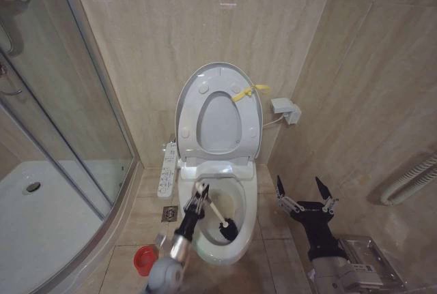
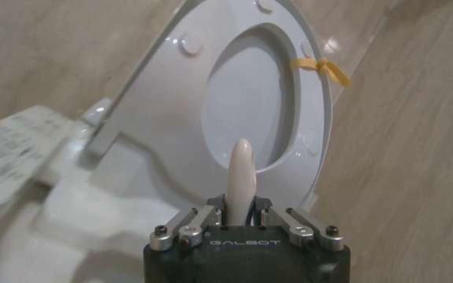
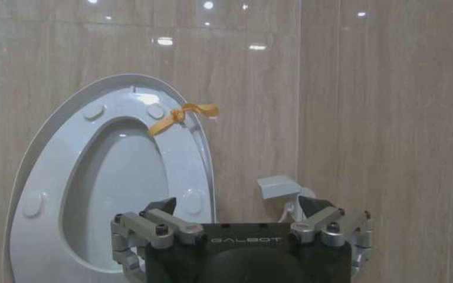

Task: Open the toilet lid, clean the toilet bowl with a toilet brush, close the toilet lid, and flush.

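The left gripper (image 1: 199,194) clenches the thin white handle of the toilet brush (image 1: 220,218), whose dark round bristles sit below it inside the glossy ceramic toilet bowl (image 1: 247,202). Beyond it the oval toilet lid (image 1: 196,79) stands upright. The right gripper (image 1: 304,192) hangs spread and empty beside the bowl.

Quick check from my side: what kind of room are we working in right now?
A small tiled bathroom, most likely. A toilet bowl stands against the wall with its toilet lid raised, a glass shower enclosure fills the corner beside it, and a floor drain sits in the tiles.
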